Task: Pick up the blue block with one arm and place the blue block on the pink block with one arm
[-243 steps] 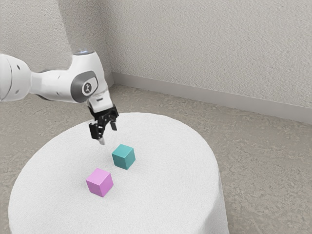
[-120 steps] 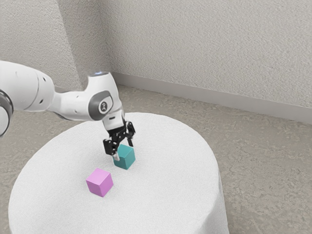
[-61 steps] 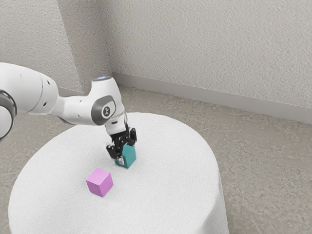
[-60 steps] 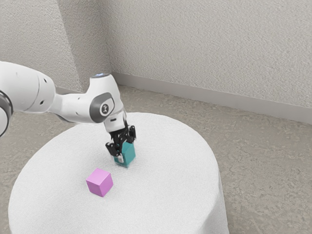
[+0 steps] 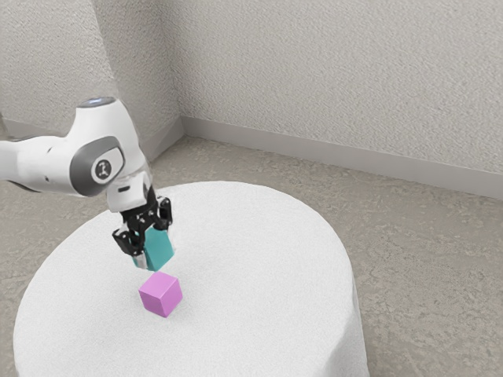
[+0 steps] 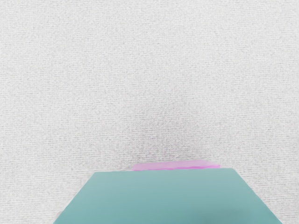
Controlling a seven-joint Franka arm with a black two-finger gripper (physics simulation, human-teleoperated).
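The black two-finger gripper (image 5: pixel 141 244) pinches the teal-blue cube (image 5: pixel 161 250), apparently clear of the round white table (image 5: pixel 275 259), just above the pink cube (image 5: pixel 160 294).

Soft, even, bright light falls from above onto the white table (image 5: pixel 259 228). Shadows are faint: a pale grey smudge on the tabletop beneath the held blue block (image 6: pixel 168 198) (plainest in the wrist view), and a thin one hugging the pink block (image 5: pixel 160 294).

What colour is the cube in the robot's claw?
The held block is teal, shown best in the wrist view.
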